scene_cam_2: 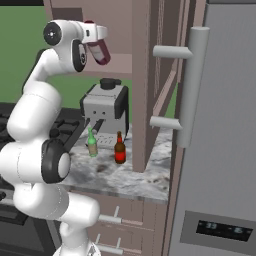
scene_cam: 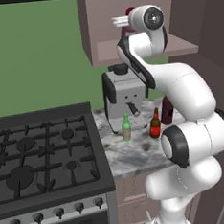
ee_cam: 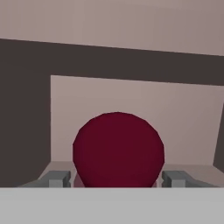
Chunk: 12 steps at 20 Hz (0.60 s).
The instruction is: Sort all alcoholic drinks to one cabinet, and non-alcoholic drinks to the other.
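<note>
Bottles, sorting: our claw (scene_cam_2: 101,46) grips the dark red bottle (scene_cam_2: 101,51) at the upper cabinet (scene_cam_2: 125,62); next we shelve it. Green bottle (scene_cam_2: 92,143) and brown bottle (scene_cam_2: 119,149) await mid-counter (scene_cam_2: 135,180).

Dark red bottle (scene_cam_2: 100,50) tilted at cabinet; green bottle (scene_cam: 127,127), amber bottle (scene_cam: 155,124) upright on counter.
</note>
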### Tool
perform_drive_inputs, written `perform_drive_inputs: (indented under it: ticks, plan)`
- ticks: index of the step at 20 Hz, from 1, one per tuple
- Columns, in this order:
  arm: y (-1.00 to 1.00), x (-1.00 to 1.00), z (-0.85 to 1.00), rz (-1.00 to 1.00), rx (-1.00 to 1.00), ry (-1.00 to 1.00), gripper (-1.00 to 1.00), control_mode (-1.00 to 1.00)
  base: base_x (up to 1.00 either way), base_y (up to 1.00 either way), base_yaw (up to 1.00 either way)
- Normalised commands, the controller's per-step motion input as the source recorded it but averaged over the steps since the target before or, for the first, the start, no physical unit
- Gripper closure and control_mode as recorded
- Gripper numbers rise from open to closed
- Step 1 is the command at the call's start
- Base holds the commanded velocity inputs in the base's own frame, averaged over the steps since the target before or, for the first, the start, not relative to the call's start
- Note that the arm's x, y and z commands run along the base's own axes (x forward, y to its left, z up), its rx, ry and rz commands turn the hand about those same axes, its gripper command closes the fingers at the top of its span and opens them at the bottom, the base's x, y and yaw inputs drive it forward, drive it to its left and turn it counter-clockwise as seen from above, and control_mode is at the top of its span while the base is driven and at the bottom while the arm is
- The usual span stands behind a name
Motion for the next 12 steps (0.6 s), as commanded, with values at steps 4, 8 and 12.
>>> perform_drive_inputs:
  ticks: [4,8,12]
  plan:
    - [0.0,0.12,-0.08,0.0,0.02,0.0,-1.0,-1.0,0.0,0.0,0.0]
    - [0.0,0.14,-0.05,0.0,0.01,0.0,-1.0,-1.0,0.0,0.0,0.0]
    - [0.0,0.15,-0.04,0.0,0.01,-0.03,-1.0,-1.0,0.0,0.0,0.0]
